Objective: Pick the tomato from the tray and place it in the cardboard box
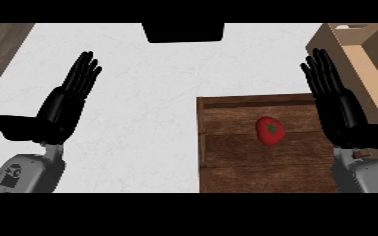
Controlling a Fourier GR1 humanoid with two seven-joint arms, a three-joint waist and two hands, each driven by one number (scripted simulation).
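Fingers (322, 75) straight and open on our right hand (343, 120), holding nothing, and the same on our left hand (63, 112), fingers up, resting over the white tabletop (148, 120) at the view's left. The tomato (270, 130) lies near the middle of the wooden tray (236, 165), stem mark up, untouched, nothing crowding it. Our right hand shows along the tray's right edge, just beside the tomato, and that makes sense: the cardboard box (354, 50) stands past the tray at the far right, so this hand is on the side of both pick and drop. We judge the task not yet begun; the reach is the step in hand. Next we'd want the right hand to swing in over the tomato and curl round it; it's round and smooth, so it could roll on the planks if nudged off-centre. How high the hand sits above the tray, we cannot tell.
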